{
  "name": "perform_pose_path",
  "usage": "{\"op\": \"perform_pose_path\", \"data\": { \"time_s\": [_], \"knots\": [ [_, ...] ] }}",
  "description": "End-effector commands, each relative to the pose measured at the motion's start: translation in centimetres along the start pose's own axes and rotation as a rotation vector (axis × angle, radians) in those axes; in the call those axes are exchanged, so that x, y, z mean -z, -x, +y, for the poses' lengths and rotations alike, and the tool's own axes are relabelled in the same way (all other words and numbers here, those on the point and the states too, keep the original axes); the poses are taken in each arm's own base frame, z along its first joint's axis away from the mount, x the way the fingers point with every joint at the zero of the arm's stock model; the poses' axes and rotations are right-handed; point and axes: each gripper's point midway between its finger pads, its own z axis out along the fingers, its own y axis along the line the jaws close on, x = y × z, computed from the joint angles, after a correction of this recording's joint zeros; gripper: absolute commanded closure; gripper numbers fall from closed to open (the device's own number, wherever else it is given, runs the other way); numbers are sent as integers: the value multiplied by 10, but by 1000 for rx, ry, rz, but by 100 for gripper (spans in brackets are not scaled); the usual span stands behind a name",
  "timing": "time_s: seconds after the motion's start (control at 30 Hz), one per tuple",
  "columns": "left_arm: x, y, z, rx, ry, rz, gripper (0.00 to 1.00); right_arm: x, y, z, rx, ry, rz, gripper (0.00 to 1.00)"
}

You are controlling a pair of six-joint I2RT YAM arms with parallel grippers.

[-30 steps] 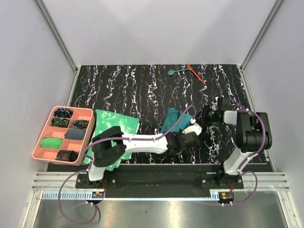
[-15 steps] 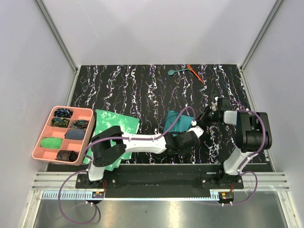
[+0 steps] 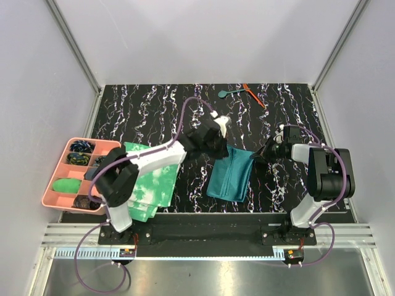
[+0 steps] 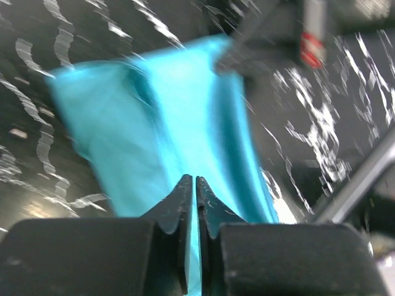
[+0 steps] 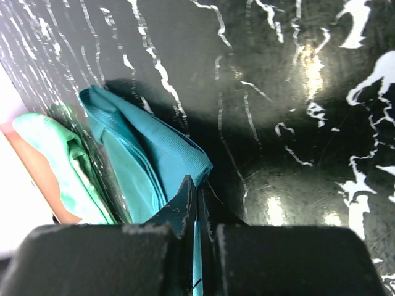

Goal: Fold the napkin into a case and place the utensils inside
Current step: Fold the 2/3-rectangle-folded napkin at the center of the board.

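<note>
At the near left, a stack of green-and-white cloths [image 3: 151, 182] lies flat beside a pink tray [image 3: 54, 171]. The tray's compartments hold small bundles: several dark patterned ones, one plain green and one grey-blue. The far right corner looks bare. None of these belong to the job in hand.

Right of the stack, near the middle of the tabletop [image 3: 154, 111], the napkin [image 3: 230, 177] lies as a folded teal rectangle, longer than wide and slanting towards the near left. It is not yet a closed case. Both arms are at its far end. The left hand [image 4: 191, 185] has its fingers pressed together above the cloth near the far left corner. The right hand [image 5: 197, 185] is shut tight on the far right corner, with layered folds showing at its tips. Holding the two corners of one edge would keep the layers aligned and taut, which I judge suits carrying that edge over for the next fold.

Well beyond, by the far edge, the teal spoon [image 3: 225, 94] and the orange stick [image 3: 253, 95] lie close together, untouched and clear of the folding.
</note>
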Motion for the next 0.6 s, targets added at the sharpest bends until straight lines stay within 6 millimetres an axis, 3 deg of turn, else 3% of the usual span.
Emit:
{"op": "perform_pose_path", "data": {
  "time_s": [0.0, 0.07, 0.23, 0.3, 0.4, 0.57],
  "knots": [
    [-25, 17, 4, 23, -41, -16, 94, 11, 7, 13, 45, 27, -28, 100],
    [-42, 10, 21, 41, -6, 7, 95, 12, 6, 14, 46, 32, -25, 100],
    [-74, 0, 36, 51, 16, 29, 95, 13, 5, 15, 43, 31, -18, 100],
    [-80, 2, 38, 52, 24, 14, 96, 15, 6, 19, 48, 37, -23, 100],
    [-91, -10, 44, 66, 36, 50, 96, 19, 7, 26, 56, 44, -25, 100],
    [-94, -22, 48, 109, 43, 63, 97, 18, 4, 46, 60, 61, -12, 100]
  ]
}}
